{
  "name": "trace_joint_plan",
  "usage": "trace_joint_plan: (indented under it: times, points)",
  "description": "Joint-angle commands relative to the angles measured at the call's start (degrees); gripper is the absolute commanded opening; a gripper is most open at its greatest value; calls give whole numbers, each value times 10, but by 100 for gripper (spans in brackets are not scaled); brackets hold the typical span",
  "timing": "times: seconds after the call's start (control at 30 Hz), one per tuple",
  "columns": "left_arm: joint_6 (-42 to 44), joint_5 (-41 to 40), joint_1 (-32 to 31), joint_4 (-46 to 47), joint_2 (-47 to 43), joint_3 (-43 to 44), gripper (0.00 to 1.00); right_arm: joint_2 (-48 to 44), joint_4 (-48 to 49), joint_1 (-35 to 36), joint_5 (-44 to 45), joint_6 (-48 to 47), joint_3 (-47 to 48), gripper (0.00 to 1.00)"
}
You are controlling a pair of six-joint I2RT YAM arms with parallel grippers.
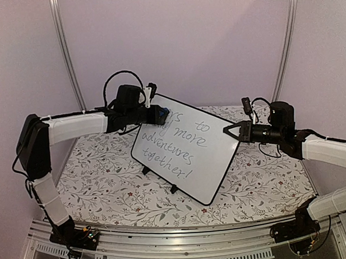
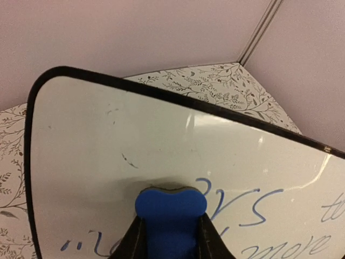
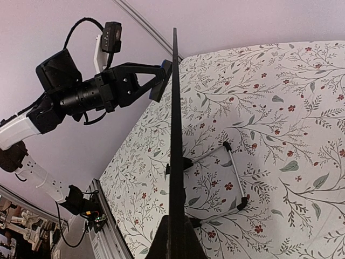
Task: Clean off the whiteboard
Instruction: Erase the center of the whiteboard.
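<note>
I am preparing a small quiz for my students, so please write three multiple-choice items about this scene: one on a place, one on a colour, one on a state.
1. Where on the whiteboard does the eraser press?
A. The lower right corner.
B. The upper left part, at the start of the first written line.
C. Its back side.

2. What colour is the eraser?
A. Blue.
B. Yellow.
C. Black.

3. How is the right claw?
A. Open in the air.
B. Shut on a marker.
C. Shut on the whiteboard's right edge.

Answers:
1 B: the left wrist view shows it beside the first word, near the rounded corner.
2 A: a blue pad sits between the fingers of the left claw.
3 C: the right wrist view shows the board's edge running out of that claw.
</note>
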Motion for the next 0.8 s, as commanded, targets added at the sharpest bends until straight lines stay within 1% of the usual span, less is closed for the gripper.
trace_joint_plan:
  times: [0.0, 0.1, 0.2, 0.33, 0.43, 0.57, 0.67, 0.77]
  points:
    - [-11, 6, -22, -19, -17, -73, 0, 14, -23, 25, -77, -81, -5, 0]
    - [-12, -1, -28, -18, -22, -89, 0, 17, -20, 25, -79, -80, -6, 0]
    - [-9, -5, -28, -15, -16, -79, 0, 18, -16, 26, -79, -78, -7, 0]
    - [4, -16, -24, -16, 0, -33, 0, 16, -17, 28, -79, -77, -7, 0]
    - [10, -11, -15, -22, 17, 8, 0, 14, -20, 28, -79, -77, -7, 0]
    - [16, -4, -7, -29, 31, 40, 0, 13, -23, 28, -78, -79, -7, 0]
    - [12, 3, -8, -29, 31, 35, 0, 13, -23, 29, -77, -78, -7, 0]
    - [3, 5, -13, -26, 20, 1, 0, 13, -23, 29, -77, -78, -7, 0]
